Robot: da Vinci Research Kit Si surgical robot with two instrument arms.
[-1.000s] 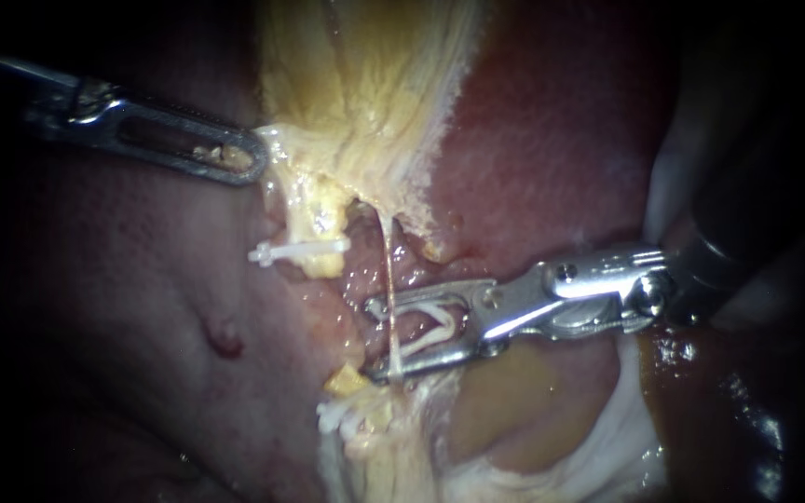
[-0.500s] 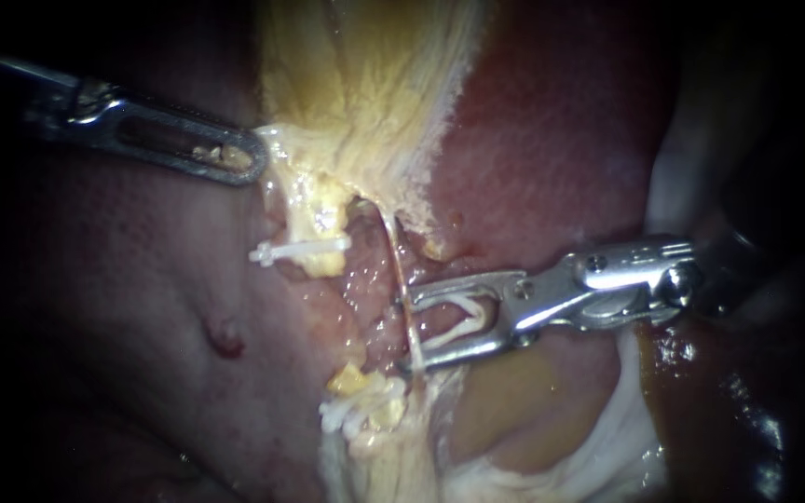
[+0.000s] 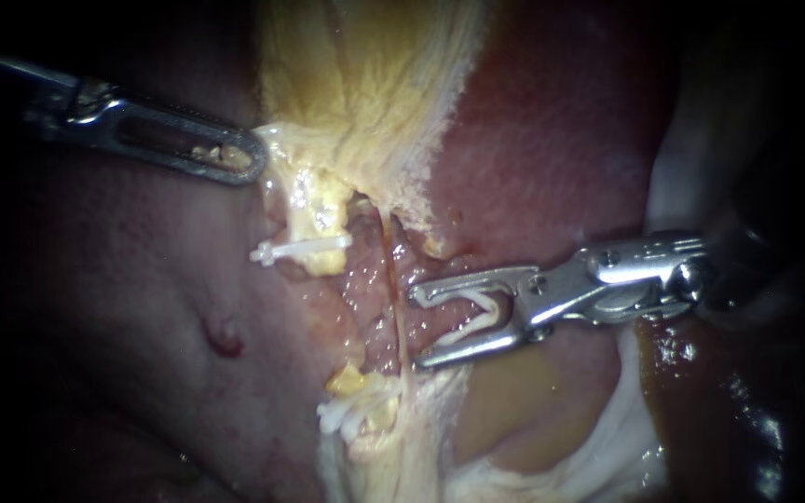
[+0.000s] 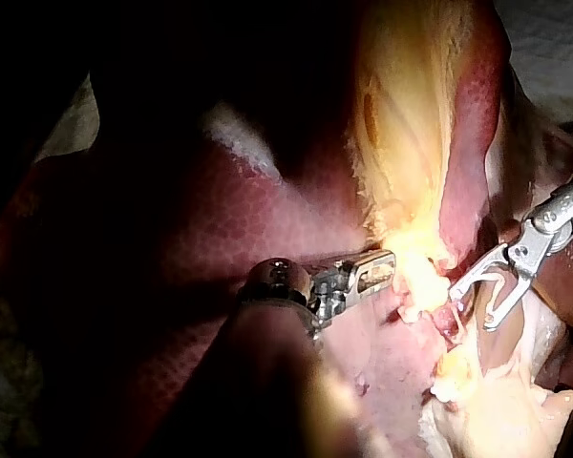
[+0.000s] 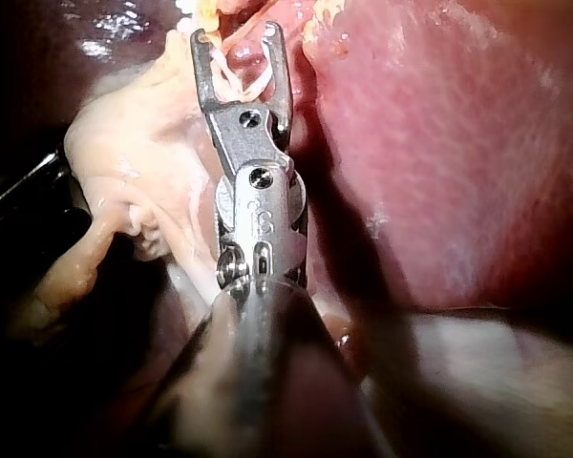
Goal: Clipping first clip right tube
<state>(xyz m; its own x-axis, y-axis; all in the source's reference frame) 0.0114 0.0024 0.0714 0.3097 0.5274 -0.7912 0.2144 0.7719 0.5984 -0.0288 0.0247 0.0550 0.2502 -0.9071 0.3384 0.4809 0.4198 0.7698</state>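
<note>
No legible text, label or sign — except small letters on the right instrument's metal wrist.

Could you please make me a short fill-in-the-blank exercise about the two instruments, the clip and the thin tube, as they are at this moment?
1. The right instrument holds a white clip between its ____.
2. The thin tube lies ____ those jaws, just ahead of their tips.
3. The left instrument grips tissue that is ____ in colour.

Missing words: jaws; outside; yellow.
</note>
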